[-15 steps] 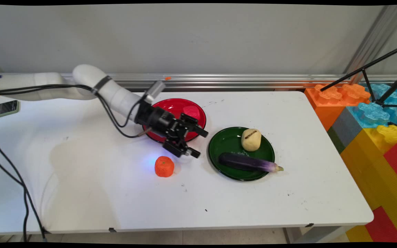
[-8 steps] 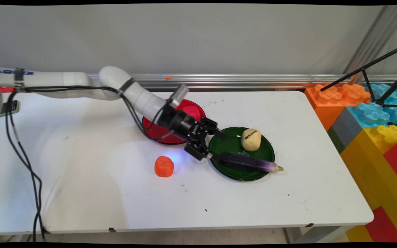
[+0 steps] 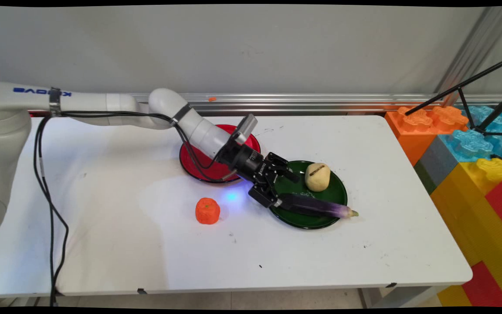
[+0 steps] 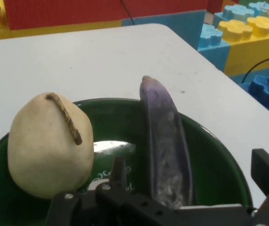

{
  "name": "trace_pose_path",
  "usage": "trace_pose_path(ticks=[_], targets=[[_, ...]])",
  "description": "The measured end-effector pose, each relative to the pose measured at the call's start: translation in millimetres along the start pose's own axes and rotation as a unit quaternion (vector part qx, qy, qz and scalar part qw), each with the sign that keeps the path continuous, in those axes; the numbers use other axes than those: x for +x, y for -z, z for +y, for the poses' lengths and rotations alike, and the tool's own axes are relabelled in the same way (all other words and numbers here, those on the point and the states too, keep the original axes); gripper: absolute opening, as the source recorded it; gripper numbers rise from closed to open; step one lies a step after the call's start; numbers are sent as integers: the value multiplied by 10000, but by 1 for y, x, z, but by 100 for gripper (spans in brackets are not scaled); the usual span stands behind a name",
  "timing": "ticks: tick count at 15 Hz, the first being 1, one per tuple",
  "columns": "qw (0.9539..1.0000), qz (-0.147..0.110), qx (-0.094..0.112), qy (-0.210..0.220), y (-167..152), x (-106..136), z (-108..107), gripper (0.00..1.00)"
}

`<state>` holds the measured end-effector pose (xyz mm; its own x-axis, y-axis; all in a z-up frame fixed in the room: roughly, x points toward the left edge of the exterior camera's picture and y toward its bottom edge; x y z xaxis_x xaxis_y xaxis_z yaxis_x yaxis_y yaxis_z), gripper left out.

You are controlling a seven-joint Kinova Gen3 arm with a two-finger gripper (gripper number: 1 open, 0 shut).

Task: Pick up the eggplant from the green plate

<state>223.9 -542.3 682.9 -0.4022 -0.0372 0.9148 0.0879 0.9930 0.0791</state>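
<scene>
Fingers of our end effector (image 3: 286, 190) stand apart astride the eggplant's (image 3: 316, 206) rounded end on the green plate (image 3: 336, 185), toward the bench's right half. We judge closing could roll it against the pear (image 3: 317, 176).

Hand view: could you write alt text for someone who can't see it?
An open black gripper reaches over a green plate, its fingers either side of a purple eggplant. A pale pear with a brown stem lies beside it on the plate.

Spread fingers (image 3: 286, 188) reach over green plate (image 3: 336, 214), beside eggplant (image 3: 316, 206)
</scene>
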Motion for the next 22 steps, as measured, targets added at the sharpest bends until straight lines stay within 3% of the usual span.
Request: trace_pose_path(ticks=[10, 19, 20, 22], targets=[[9996, -204, -142, -145, -25, -13, -15, 100], [9992, -238, -139, -275, -39, -14, -29, 100], [9992, -235, -132, -285, -39, -14, -29, 0], [9992, -234, -124, -302, -41, -14, -32, 0]])
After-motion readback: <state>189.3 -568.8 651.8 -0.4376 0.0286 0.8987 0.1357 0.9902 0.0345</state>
